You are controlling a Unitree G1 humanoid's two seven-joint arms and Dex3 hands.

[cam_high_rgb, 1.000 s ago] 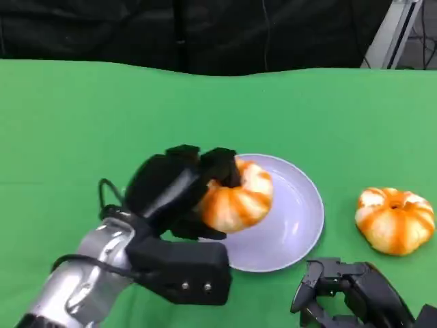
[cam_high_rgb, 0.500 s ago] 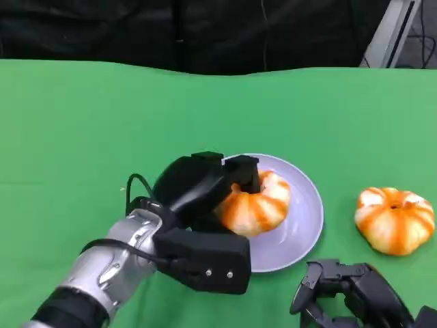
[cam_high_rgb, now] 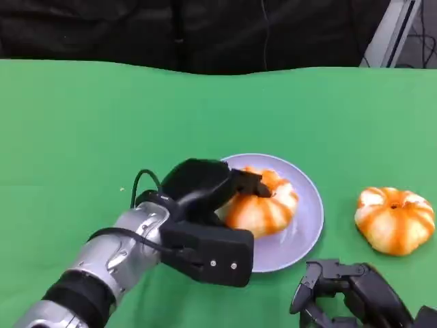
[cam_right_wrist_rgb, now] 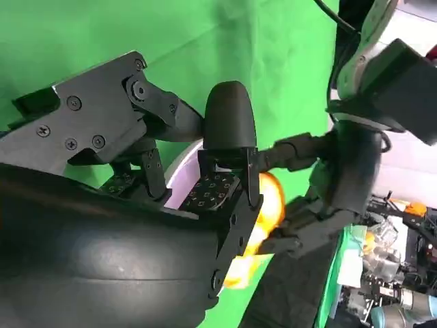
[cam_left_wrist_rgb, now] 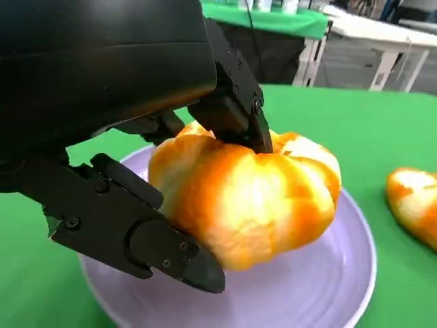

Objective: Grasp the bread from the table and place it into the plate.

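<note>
The left robot hand (cam_high_rgb: 205,188) was releasing the pumpkin-shaped bread (cam_high_rgb: 263,203) over the lavender plate (cam_high_rgb: 307,219). Best to settle it flat and let go gently. The right robot hand (cam_high_rgb: 341,290) rested shut, holding nothing.

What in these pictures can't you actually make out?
- Head view: the left hand covers one side of the bread over the plate and the plate rim beneath it.
- Head view: the right hand is cut off by the bottom edge.
- Left wrist view: the second bread is cut off at the picture's edge.
</note>
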